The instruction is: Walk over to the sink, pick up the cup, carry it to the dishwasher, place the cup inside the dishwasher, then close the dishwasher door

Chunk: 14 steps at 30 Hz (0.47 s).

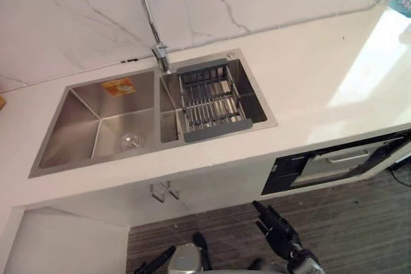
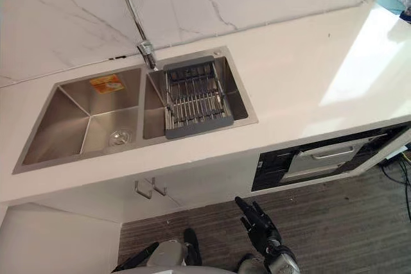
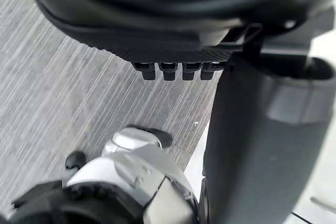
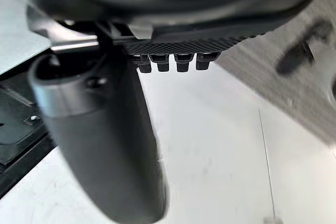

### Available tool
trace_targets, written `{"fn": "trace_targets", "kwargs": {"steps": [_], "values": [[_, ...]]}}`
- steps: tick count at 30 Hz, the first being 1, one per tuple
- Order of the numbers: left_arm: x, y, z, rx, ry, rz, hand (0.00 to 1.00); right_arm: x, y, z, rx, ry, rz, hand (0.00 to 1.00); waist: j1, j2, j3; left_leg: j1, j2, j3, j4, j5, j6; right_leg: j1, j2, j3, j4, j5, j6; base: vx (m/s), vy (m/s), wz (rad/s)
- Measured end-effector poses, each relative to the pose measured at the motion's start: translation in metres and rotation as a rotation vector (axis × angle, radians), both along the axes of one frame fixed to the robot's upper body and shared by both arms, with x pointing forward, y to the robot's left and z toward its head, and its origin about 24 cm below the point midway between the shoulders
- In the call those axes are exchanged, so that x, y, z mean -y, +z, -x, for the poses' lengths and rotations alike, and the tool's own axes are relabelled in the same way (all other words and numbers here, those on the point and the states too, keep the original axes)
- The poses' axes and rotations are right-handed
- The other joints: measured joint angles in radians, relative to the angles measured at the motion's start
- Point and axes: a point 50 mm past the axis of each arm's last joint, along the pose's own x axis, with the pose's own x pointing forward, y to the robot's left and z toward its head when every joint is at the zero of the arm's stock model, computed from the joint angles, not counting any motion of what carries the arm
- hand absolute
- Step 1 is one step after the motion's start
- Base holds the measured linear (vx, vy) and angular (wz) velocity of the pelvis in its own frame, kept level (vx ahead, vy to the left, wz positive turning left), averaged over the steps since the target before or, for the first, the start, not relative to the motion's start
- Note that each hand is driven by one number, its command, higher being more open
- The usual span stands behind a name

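Cup whereabouts: I cannot tell; maybe it is hiding under the rack (image 1: 209, 101) in the sink (image 1: 70, 126). Right hand (image 1: 276, 226) and left hand (image 3: 157, 24) are hanging below the sink, fingers straight, empty. Probably light, rigid, slippery: I'm favouring wrapping its body.

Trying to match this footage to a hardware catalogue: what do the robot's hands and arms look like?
Both are dark, almost black. The right hand has slim fingers and a greyish wrist ring. Close up, the left hand shows a finely checkered palm edge, a row of blocky fingertips and a thick, smooth, rounded thumb; the right matches.
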Motion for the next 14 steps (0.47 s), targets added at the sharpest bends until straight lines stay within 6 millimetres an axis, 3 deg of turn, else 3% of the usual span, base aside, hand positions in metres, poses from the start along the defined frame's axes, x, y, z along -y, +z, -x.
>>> {"fn": "trace_targets", "kwargs": {"steps": [3, 8, 10, 11, 12, 13, 14], "values": [[0.003, -0.001, 0.003, 0.014, 0.034, 0.067, 1.0, 0.006, -0.005, 0.014, -0.069, 0.043, 0.093, 1.0, -0.005, -0.018, -0.009, 0.016, -0.014, 0.015, -0.03, 0.0, 0.0, 0.0, -0.008, 0.008, -0.009, 0.003, 0.01, 0.09, 0.064, -0.08], [0.01, -0.001, 0.001, 0.06, 0.121, 0.219, 1.0, 0.012, -0.018, 0.045, -0.281, 0.06, 0.229, 1.0, -0.004, -0.08, -0.044, 0.052, -0.053, 0.05, -0.095, -0.005, 0.009, -0.002, -0.032, 0.032, -0.025, 0.002, 0.041, 0.13, 0.073, -0.12], [0.004, -0.001, 0.003, 0.044, 0.117, 0.216, 1.0, 0.009, -0.021, 0.049, -0.338, 0.058, 0.245, 1.0, -0.007, -0.108, -0.06, 0.052, -0.075, 0.056, -0.096, -0.025, 0.024, -0.023, -0.066, 0.034, 0.027, -0.03, 0.062, 0.17, 0.098, 0.05], [0.0, 0.0, 0.004, 0.022, 0.091, 0.217, 1.0, 0.009, -0.024, 0.057, -0.398, 0.076, 0.274, 1.0, -0.009, -0.133, -0.073, 0.055, -0.103, 0.06, -0.095, -0.053, 0.031, -0.054, -0.13, 0.029, 0.14, -0.084, 0.087, 0.22, 0.125, 0.23], [-0.001, 0.0, 0.003, 0.015, 0.072, 0.215, 1.0, 0.01, -0.024, 0.06, -0.426, 0.083, 0.288, 1.0, -0.012, -0.14, -0.076, 0.058, -0.114, 0.052, -0.097, -0.062, 0.028, -0.071, -0.158, 0.031, 0.213, -0.098, 0.094, 0.23, 0.116, 0.47], [-0.001, -0.001, 0.002, 0.001, 0.037, 0.216, 1.0, 0.011, -0.025, 0.064, -0.471, 0.085, 0.298, 1.0, -0.015, -0.142, -0.075, 0.068, -0.136, 0.028, -0.102, -0.074, 0.037, -0.129, -0.232, 0.064, 0.395, -0.106, 0.102, 0.27, 0.15, 0.63], [-0.004, 0.001, 0.0, 0.005, -0.005, 0.211, 1.0, 0.011, -0.025, 0.061, -0.467, 0.04, 0.288, 1.0, -0.022, -0.152, -0.07, 0.082, -0.156, -0.006, -0.108, -0.077, 0.041, -0.178, -0.287, 0.112, 0.552, -0.079, 0.086, 0.22, 0.129, 0.53]]}}
